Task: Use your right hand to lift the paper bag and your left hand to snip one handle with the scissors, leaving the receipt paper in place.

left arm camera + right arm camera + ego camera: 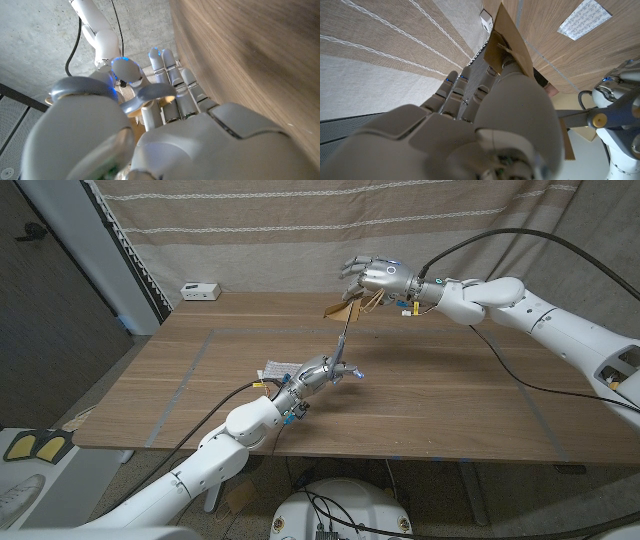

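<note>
Holding the brown paper bag (352, 307) aloft in the upper middle of the head view, the right robot hand (378, 278) has its thumb against the bag and the other fingers spread above it; the bag hangs clear of the wooden counter (440, 395), near its far edge. In the right wrist view the same bag (506, 42) shows as a flat brown panel running along that robot hand (470, 125), pinched at its upper part.

Lower, at the centre of the head view, the left robot hand (318, 374) grips the scissors (342, 342), whose dark blades slant upward toward the underside of the bag; whether the tips touch a handle cannot be told. In the left wrist view this robot hand (165, 125) has its thumb and a finger through the grey scissor loops, the other fingers stretched out, with the counter (250, 60) filling the right side of the frame and the other arm showing in the upper left.

Just beside the left robot hand, on the left of it in the head view, the white receipt paper (274, 368) lies flat on the counter; it also shows in the upper right of the right wrist view (584, 19). A small white box (200, 291) sits at the counter's far left corner, before a striped curtain (300, 230).
</note>
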You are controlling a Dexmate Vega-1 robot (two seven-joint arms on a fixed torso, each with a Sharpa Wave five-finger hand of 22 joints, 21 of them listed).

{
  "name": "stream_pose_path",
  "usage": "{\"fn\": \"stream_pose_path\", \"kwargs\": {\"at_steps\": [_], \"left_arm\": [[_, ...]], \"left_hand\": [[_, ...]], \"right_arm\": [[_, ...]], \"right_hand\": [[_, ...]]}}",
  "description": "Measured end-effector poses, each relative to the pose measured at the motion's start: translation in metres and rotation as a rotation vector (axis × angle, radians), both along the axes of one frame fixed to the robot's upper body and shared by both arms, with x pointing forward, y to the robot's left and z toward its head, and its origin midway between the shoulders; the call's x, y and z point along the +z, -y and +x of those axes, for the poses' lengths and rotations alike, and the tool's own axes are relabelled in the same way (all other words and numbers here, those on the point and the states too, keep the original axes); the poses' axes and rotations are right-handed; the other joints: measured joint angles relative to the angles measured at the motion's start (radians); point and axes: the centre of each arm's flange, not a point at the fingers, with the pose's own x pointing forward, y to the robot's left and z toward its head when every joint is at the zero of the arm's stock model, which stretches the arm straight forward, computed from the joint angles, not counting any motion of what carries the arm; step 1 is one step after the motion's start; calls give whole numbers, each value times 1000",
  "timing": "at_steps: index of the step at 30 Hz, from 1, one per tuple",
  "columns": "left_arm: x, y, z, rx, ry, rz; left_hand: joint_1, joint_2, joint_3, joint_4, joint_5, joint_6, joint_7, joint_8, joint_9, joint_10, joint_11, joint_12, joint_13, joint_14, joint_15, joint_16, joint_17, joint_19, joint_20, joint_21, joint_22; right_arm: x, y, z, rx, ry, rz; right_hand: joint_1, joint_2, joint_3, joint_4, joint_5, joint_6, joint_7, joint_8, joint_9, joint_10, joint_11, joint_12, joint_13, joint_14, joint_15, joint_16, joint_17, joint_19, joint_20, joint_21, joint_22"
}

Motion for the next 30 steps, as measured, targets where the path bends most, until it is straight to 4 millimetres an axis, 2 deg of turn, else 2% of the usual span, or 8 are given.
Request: {"fn": "stream_pose_path", "kwargs": {"at_steps": [2, 8, 16, 25, 30], "left_arm": [[0, 1, 0, -1, 0, -2], [-1, 3, 1, -31, -39, -27], [-1, 4, 5, -54, -64, -40], [1, 10, 7, -90, -82, -45], [3, 12, 7, -100, -82, -50]], "left_hand": [[21, -8, 0, 0, 0, 6, 2, 0, -7, 0, 0, 7, -1, 24, -5, 7, 5, 0, 0, 0, -12], [30, -17, 15, -9, 2, 18, 10, 0, -29, 6, 0, 22, -12, 67, -5, 21, 16, 0, 0, 0, -42], [50, -26, 44, -9, 56, 21, 10, 0, -73, 7, -1, 52, -25, 127, -6, 46, 36, 0, 0, -5, -76], [50, -26, 105, -11, 194, 19, 4, 0, -85, 10, 1, 156, -11, 247, -22, 115, 88, 0, 0, -23, -129], [50, -26, 103, -9, 278, 19, 4, 0, 31, 10, 1, 303, 57, 280, -39, 194, 182, -8, 0, 20, -111]], "right_arm": [[0, 0, 0, 0, 0, -1], [-1, -1, 0, 0, 0, -6], [-1, -2, 0, 1, -4, -9], [-2, -2, 2, 7, -10, -2], [-2, -1, 2, 14, -12, 12]], "right_hand": [[0, 0, 0, 0, 0, 0, 0, 0, 0, 0, 0, 0, 0, 0, 0, 0, 0, 0, 0, 0, 0], [0, 0, 0, 0, 0, 0, 0, 0, 0, 0, 0, 0, 7, 0, 0, 0, 0, 0, 0, 0, 0], [0, 0, 0, 0, 0, 0, 0, 0, 0, 3, -3, -1, 8, 0, 0, 0, 0, 0, 0, 4, 0], [0, 0, 0, 0, -1, 0, 0, 0, 0, 3, -3, -3, 8, 0, 0, 0, 0, 0, 0, 4, 0], [0, 0, 0, 0, -4, 0, 0, 0, 0, 3, -3, -4, 8, 0, 0, 0, 0, 6, 6, 4, 0]]}}
